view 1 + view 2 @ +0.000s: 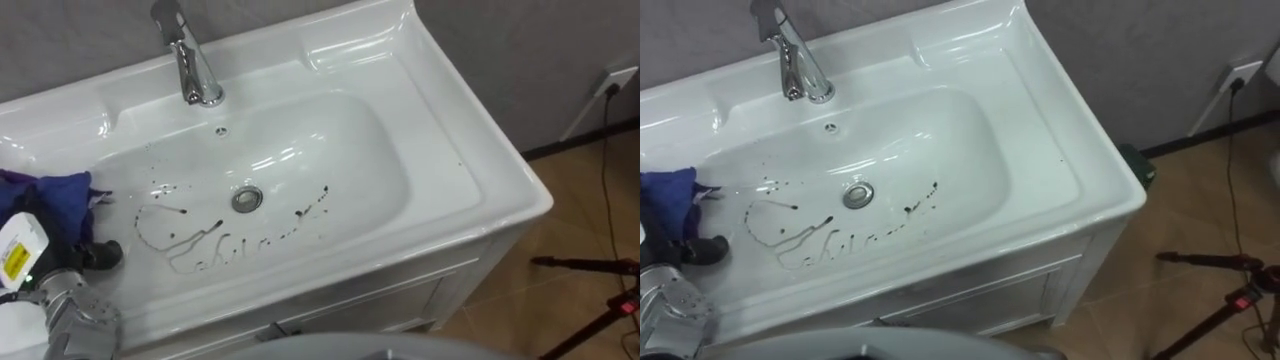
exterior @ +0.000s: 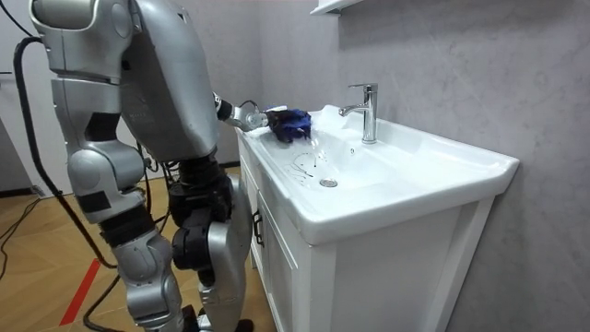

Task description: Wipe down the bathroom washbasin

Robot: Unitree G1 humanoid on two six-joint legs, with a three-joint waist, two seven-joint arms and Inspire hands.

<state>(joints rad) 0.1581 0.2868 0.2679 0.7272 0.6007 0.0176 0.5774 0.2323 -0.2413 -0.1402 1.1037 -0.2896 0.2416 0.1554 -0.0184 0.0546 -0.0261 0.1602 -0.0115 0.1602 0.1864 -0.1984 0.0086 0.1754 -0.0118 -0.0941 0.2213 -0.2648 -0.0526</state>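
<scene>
One big white basin [image 1: 450, 190] is set on top of a white cabinet [image 2: 286, 267]. The robot is seen standing upright close to the cabinet's front, at the room view's left. A shiny tap [image 1: 190, 60] is fixed at the far side of the basin, a bit left of the middle. A dark blue cloth [image 1: 50, 195] is bunched up at the left end of the basin, over the front of the left hand [image 1: 95, 257]. The dark fingertips show below the cloth, and the cloth is gripped. Thin dark marks [image 1: 200, 245] are spread over the bottom of the basin, near the front. A small round drain [image 1: 247, 198] is seen just behind them.
</scene>
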